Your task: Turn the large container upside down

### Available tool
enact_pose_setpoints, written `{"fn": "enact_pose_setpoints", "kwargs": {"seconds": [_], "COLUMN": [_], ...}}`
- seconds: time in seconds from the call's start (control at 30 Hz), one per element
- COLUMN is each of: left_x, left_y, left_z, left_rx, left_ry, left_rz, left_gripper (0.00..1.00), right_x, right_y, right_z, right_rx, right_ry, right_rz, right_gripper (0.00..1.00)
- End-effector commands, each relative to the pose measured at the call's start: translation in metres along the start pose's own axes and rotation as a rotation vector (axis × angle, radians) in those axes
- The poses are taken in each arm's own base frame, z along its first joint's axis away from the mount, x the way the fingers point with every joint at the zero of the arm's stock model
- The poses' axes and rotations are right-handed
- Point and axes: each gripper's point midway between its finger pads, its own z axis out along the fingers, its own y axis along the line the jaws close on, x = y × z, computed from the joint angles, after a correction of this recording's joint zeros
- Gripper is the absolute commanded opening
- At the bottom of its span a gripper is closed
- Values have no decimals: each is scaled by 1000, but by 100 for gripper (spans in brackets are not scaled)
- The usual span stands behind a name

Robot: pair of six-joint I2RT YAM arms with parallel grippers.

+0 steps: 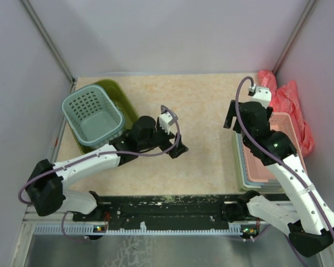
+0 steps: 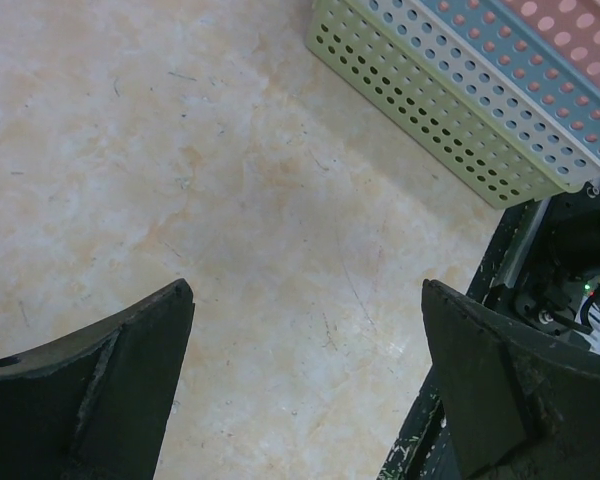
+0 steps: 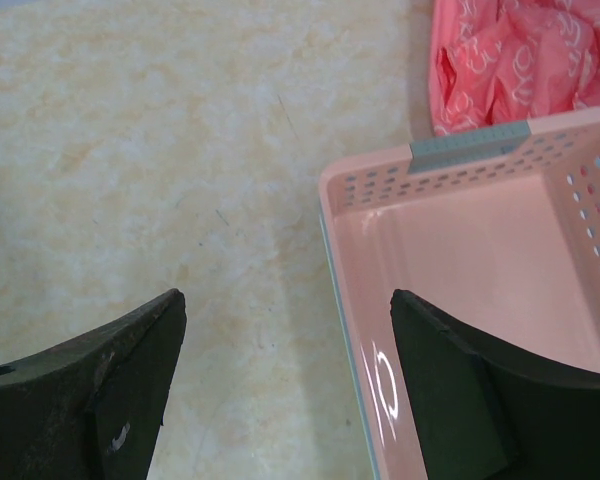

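Observation:
The large container [image 1: 126, 100] is the pink basket on top of the stack at the right. An olive-green basket stands upright at the far left of the table. A smaller teal perforated basket [image 1: 92, 114] sits inside it and hides most of it. My left gripper [image 1: 177, 149] is open and empty over bare table, to the right of the olive-green basket and apart from it; in the left wrist view [image 2: 306, 290] its jaws stand wide above the tabletop. My right gripper [image 1: 230, 118] is open and empty at the right side; in the right wrist view [image 3: 287, 297] its jaws straddle the left rim of the pink basket [image 3: 480, 260].
A stack of flat pastel baskets [image 1: 242, 169], pink on top, lies along the right edge; it also shows in the left wrist view [image 2: 460, 110]. A red plastic bag [image 1: 294, 97] lies behind it. Grey walls enclose the table. A black rail [image 1: 172, 206] runs along the near edge.

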Motion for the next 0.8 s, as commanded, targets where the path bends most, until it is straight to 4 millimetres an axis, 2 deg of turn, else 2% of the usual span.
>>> {"fn": "enact_pose_setpoints", "kwargs": {"seconds": [0.0, 0.17, 0.3, 0.33, 0.47, 0.57, 0.77], "left_x": [-9, -3, 3, 5, 11, 15, 16], "left_y": [-15, -12, -16, -16, -19, -19, -19], "left_z": [9, 22, 27, 27, 29, 30, 32], "left_rx": [52, 50, 73, 78, 95, 100, 103], "left_ry": [5, 82, 121, 127, 144, 153, 158], "left_rz": [-40, -34, -44, -49, -62, -68, -72], "left_gripper": [100, 100, 100, 100, 100, 100, 100], "right_x": [21, 58, 73, 76, 87, 97, 110], "right_y": [-20, -24, -31, -34, -51, -56, -49], "right_z": [-17, -15, -11, -10, -5, 1, 10], "right_rx": [67, 104, 144, 159, 221, 210, 172], "right_ry": [95, 201, 217, 221, 266, 305, 344], "right_rz": [5, 41, 59, 59, 66, 71, 67], "right_gripper": [84, 78, 55, 52, 52, 50, 38]}}
